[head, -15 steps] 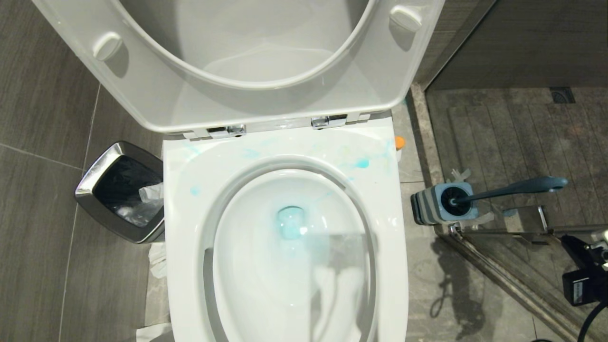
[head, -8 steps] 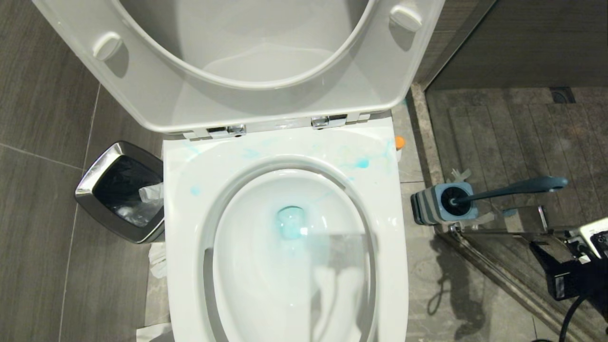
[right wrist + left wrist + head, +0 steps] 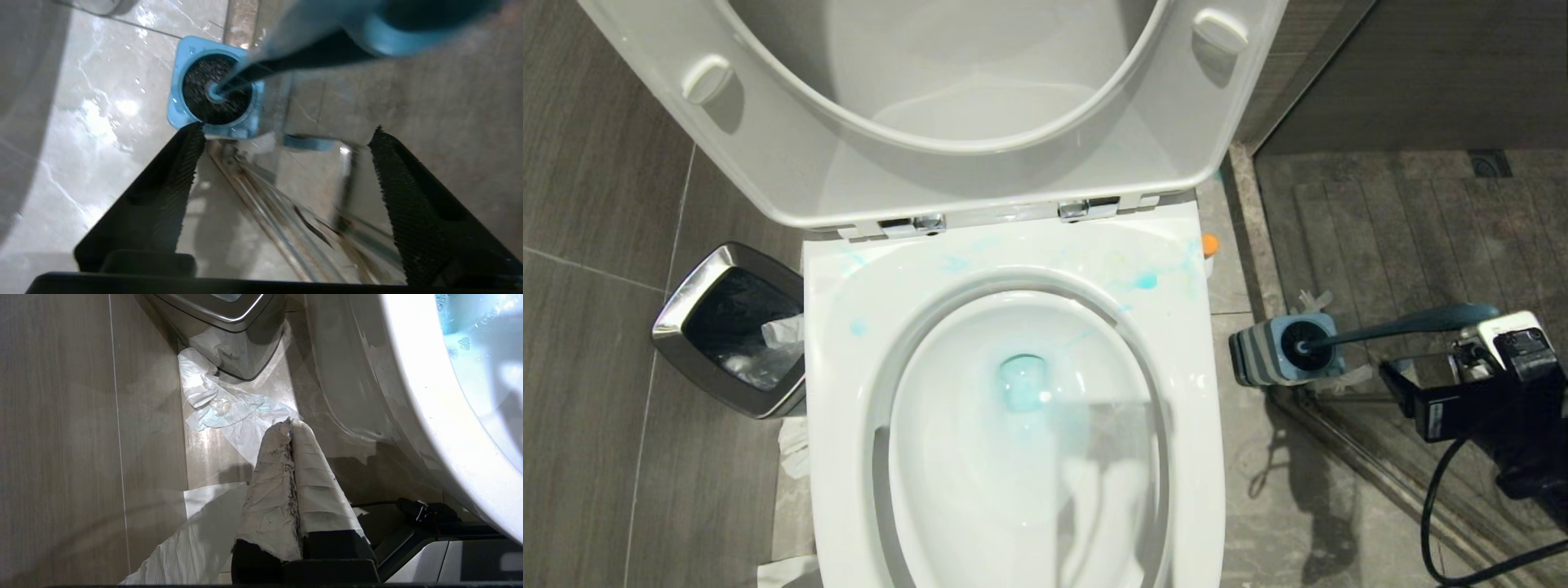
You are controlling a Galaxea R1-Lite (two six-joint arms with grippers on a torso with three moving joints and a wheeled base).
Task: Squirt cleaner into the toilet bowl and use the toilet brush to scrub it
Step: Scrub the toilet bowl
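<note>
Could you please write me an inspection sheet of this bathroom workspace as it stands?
Surface: grey tiled floor; turquoise smears on the toilet rim.
Job's things: toilet bowl holds turquoise liquid; toilet brush stands in its holder; cleaner, only its orange cap showing behind the toilet.
Clutter: crumpled tissue on the floor beside the waste bin.
Grippers: right pincer open, near the brush handle, not gripping; left pincer shut, empty, low beside the toilet.
Cables: black cable hangs from the right arm.
Surroundings: shower floor on the right.

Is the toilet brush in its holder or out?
In. The toilet brush has its black bristle head sitting inside the blue holder, handle leaning out. The right claw is open beside it, touching nothing.
</note>
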